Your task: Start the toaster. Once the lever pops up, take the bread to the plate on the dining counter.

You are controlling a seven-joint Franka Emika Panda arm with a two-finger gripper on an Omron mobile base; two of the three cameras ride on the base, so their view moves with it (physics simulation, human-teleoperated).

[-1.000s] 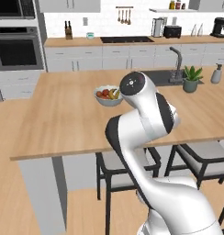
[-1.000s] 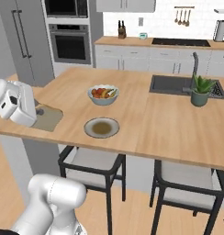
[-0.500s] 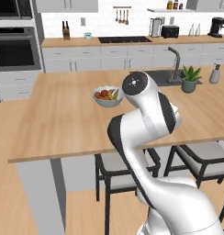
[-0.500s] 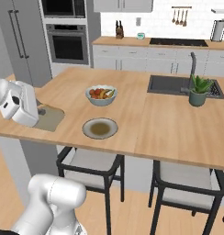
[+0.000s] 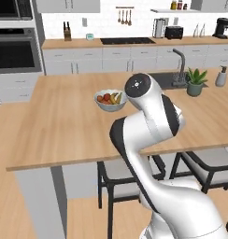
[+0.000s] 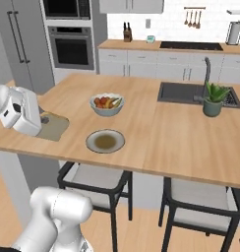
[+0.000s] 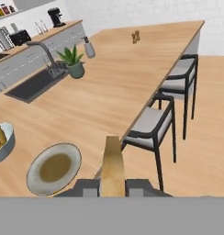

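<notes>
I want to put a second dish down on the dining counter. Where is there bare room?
Bare wood spreads between the plate and the sink, and right of the plant. It is crowded near the fruit bowl, plate and gripper holding the bread.

A home kitchen: built-in oven (image 6: 73, 47), sink (image 6: 193, 93), wood island counter (image 6: 156, 128) with stools (image 6: 95, 183).

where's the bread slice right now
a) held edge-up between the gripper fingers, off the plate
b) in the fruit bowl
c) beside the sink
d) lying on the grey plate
a: in the hand view the bread stands on edge in the shut gripper, while the plate to its side holds no slice.
</notes>
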